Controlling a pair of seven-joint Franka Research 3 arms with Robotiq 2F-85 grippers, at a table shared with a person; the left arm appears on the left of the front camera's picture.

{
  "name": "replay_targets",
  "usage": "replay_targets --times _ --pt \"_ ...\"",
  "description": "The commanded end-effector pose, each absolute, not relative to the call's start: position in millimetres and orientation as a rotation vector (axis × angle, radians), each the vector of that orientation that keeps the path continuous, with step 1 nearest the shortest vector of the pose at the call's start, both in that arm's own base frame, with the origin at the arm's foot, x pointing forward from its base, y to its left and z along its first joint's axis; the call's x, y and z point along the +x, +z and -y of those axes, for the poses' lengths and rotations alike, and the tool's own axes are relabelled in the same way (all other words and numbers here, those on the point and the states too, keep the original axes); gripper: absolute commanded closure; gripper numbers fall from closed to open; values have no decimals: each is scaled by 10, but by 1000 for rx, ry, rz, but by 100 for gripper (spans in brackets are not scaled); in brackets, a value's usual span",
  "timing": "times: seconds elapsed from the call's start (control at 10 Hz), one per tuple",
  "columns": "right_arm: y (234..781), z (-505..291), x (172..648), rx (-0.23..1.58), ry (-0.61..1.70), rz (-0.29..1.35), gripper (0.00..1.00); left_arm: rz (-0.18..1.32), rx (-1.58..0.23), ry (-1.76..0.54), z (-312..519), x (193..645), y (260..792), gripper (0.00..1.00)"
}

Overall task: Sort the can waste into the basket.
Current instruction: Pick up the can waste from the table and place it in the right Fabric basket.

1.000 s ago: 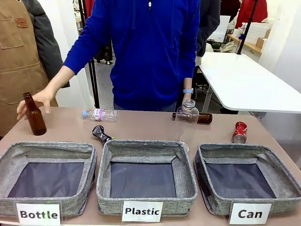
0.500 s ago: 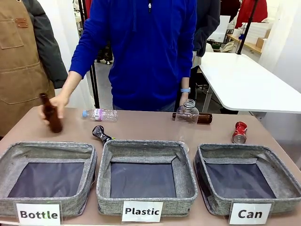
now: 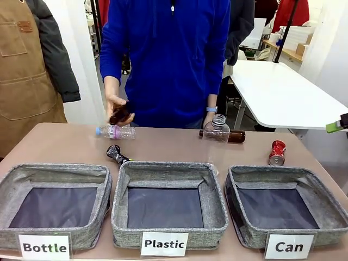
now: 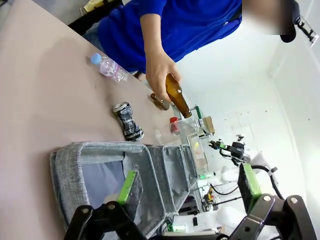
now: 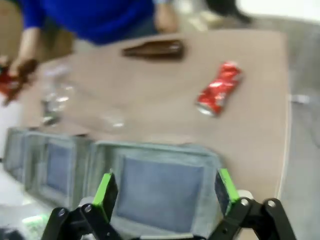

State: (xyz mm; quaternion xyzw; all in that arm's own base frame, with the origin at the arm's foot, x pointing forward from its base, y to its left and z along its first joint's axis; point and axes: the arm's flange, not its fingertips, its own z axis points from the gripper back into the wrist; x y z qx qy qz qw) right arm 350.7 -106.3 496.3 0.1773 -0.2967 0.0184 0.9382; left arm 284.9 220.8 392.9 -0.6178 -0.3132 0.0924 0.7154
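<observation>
The red crushed can [image 3: 277, 152] lies on the table's right side, just beyond the "Can" basket [image 3: 272, 173]. Left of centre, behind the middle bin, lies the dark can [image 3: 116, 154] with its silver end. In the right wrist view my right gripper [image 5: 162, 192] hangs open and empty above the Can basket [image 5: 150, 149], and the red can [image 5: 218, 89] lies farther off. One green pad [image 3: 336, 126] of that gripper pokes in at the front view's right edge. My left gripper [image 4: 187, 185] is open and empty above the left bin, with the dark can [image 4: 128, 121] beyond it.
A person in blue holds a brown bottle [image 3: 120, 113] above the table's far side. A clear plastic bottle [image 3: 115, 132], a clear jar-like bottle [image 3: 217, 129] and a second brown bottle [image 3: 235, 136] lie along the far edge. The "Bottle" bin [image 3: 54, 171] and "Plastic" bin [image 3: 166, 168] stand in front.
The person picked the brown bottle up from the far left of the table and carried it right, up in front of the body. My right gripper's pad has come into the front view.
</observation>
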Motion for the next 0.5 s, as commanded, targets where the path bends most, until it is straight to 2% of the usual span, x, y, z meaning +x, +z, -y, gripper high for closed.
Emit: replay_targets --times 0.0,0.1,0.2,0.4 --pt "4834 969 3406 211 -42 517 0 704 -1367 178 -2224 2815 3927 0" --pt "4901 1033 3297 265 -88 579 0 704 -1367 178 -2224 2815 3927 0" --pt "4959 987 3578 256 19 584 0 704 -1367 178 -2224 2815 3927 0" --pt "4961 1023 3570 227 -19 577 0 704 -1367 178 -2224 2815 3927 0"
